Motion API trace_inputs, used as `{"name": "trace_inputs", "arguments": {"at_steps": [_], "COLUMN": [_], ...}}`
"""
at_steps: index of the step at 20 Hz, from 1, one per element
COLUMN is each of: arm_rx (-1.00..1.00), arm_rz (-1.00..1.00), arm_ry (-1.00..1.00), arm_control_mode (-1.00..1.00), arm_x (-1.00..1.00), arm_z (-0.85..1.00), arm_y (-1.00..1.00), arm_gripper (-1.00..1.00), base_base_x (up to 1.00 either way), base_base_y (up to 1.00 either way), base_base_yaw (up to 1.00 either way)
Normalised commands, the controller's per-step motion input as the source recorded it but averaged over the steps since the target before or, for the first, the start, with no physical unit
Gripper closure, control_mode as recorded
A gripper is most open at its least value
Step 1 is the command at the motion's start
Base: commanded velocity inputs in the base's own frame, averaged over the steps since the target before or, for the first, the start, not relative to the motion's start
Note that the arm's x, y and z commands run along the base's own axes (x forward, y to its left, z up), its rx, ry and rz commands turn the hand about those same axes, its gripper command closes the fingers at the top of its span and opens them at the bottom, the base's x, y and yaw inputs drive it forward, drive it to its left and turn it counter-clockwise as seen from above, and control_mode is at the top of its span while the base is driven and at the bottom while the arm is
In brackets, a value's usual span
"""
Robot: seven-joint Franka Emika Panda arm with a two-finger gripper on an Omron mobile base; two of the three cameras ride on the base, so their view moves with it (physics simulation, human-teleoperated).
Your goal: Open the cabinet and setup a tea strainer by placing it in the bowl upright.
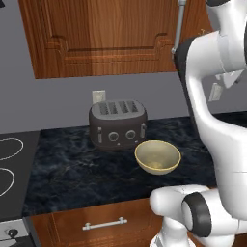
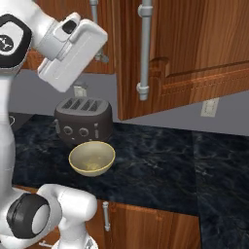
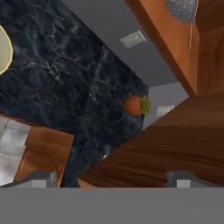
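Far left on the black marbled stone bench [image 2: 160, 160]: dark grey four-slot toaster [image 1: 117, 124]. Just in front of it and a little to the right sits the round pale yellow-cream glossy bowl [image 1: 157, 157], upright and nothing in it that I can make out.

Above the bench, the reddish-brown wooden wall cabinet [image 2: 194, 53]. In the right base view its raised-panel door stands swung out toward me, with the long silver bar handle [image 2: 144, 48] on the near edge. I judge the opening step done or nearly so.

Pincer [image 3: 111, 180]: released, jaws spread wide, grasping nothing. It is up at cabinet height, left of the open door. The hand view looks past a wooden edge close below the tips.

Small silver mesh tea strainer [image 3: 181, 9]: at the top right of the hand view, up in the cabinet, thin wire handle trailing from the basket. I cannot tell what it rests on. A small round orange thing with a green tuft [image 3: 134, 106] sits on the bench further right, well apart from the bowl.

Step in hand, as I read it: reach for the strainer. To do it well:
- clear the door edge before going in
- line the jaws across the wire handle near the basket, not over the mesh
- close gently; thin wire may slip or twist
- grip so the basket hangs ready to sit upright in the bowl
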Motion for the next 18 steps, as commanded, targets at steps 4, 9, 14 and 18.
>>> {"name": "trace_inputs", "arguments": {"at_steps": [4,9,14,18], "arm_rx": [-0.24,-0.21,-0.14,-0.14], "arm_rz": [-0.12,-0.19,-0.24,-0.27], "arm_ry": [0.22,0.26,0.21,-0.03], "arm_control_mode": [-1.0,-1.0,-1.0,-1.0], "arm_x": [0.71,0.63,0.35,-0.11], "arm_z": [-0.07,0.0,0.0,0.0], "arm_y": [-0.26,-0.61,-0.86,-0.86], "arm_gripper": [-1.0,-1.0,-1.0,-1.0], "base_base_x": [0.0,0.0,0.0,0.0], "base_base_y": [0.0,0.0,0.0,0.0], "base_base_yaw": [0.0,0.0,0.0,0.0]}}
